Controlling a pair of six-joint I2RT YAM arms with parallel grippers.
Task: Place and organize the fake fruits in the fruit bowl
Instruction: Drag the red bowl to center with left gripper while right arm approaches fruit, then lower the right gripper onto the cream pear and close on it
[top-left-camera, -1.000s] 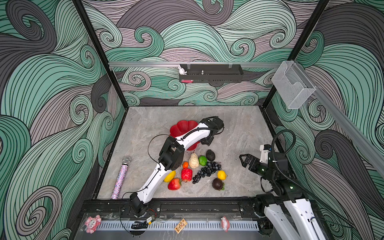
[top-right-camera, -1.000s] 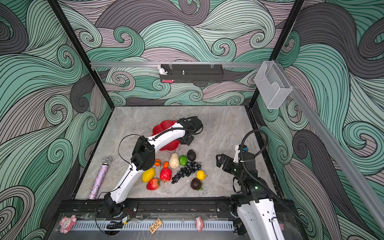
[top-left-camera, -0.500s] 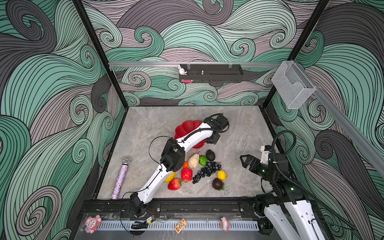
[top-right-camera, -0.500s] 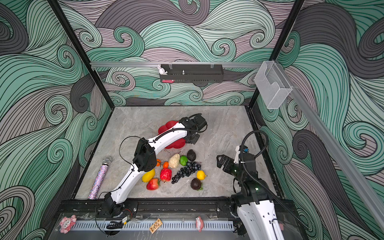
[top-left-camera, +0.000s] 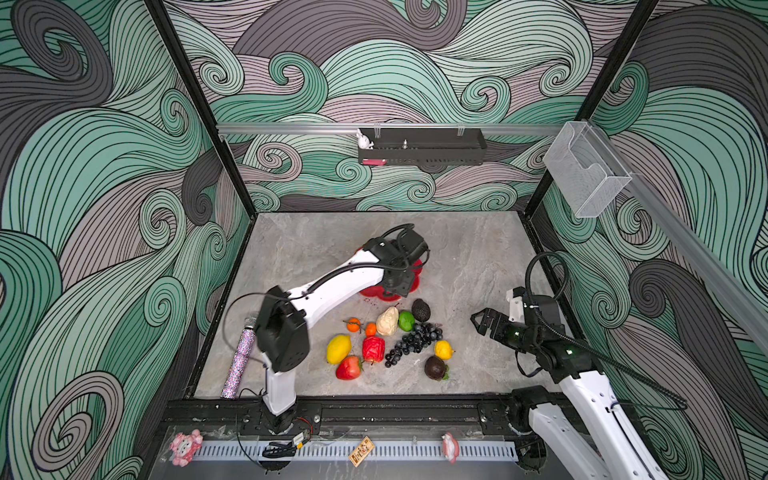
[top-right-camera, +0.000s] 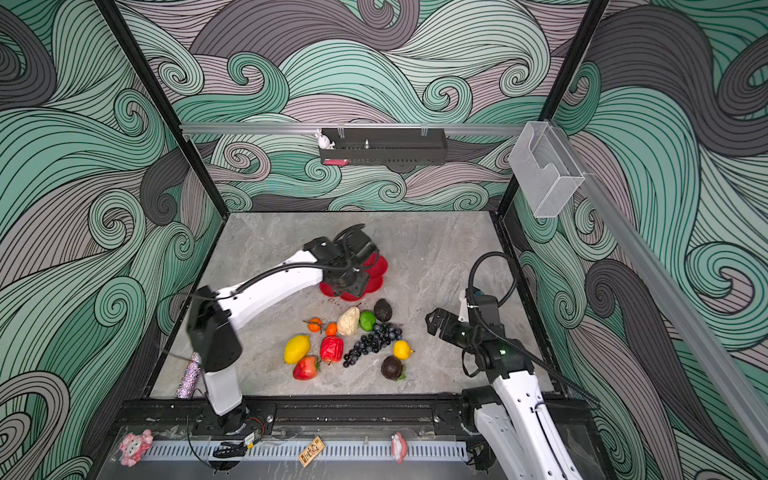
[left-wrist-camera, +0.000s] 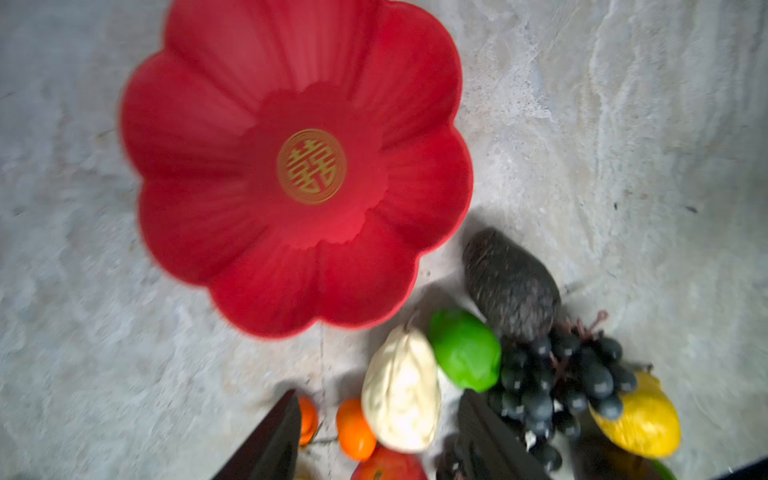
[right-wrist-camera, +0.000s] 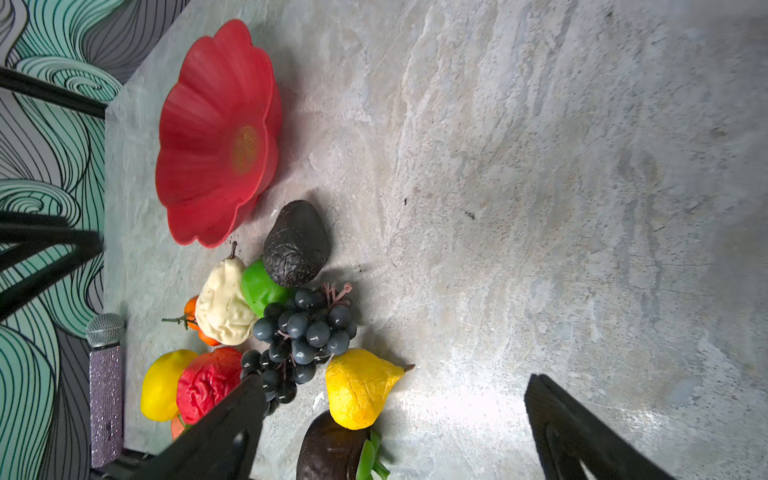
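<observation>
Marble tabletop (top-left-camera: 478, 257): left claw (left-wrist-camera: 378, 399) (jaws parted) hovers above fruit bowl (left-wrist-camera: 199, 137).

bowl (left-wrist-camera: 187, 124): red scalloped dish, gold emblem centre, upright on table (right-wrist-camera: 540, 208) | fruits (top-right-camera: 331, 349): loose cluster on table just beside bowl | avocado (top-left-camera: 420, 309), pear (top-left-camera: 387, 321) nearest rim | lime (top-left-camera: 406, 321) touching pear, grapes (top-left-camera: 413, 341) | lemons (top-left-camera: 338, 349), oranges (top-left-camera: 353, 325), mangosteen (top-left-camera: 435, 367) farther out

top views high, facing down; wrist views close, sharing fruit bowl (left-wrist-camera: 199, 137) (right-wrist-camera: 199, 124)

Red fruit bowl (left-wrist-camera: 199, 124), gold emblem (left-wrist-camera: 311, 166); green lime (left-wrist-camera: 464, 351), cream pear (left-wrist-camera: 401, 399), black grapes (left-wrist-camera: 557, 382)
</observation>
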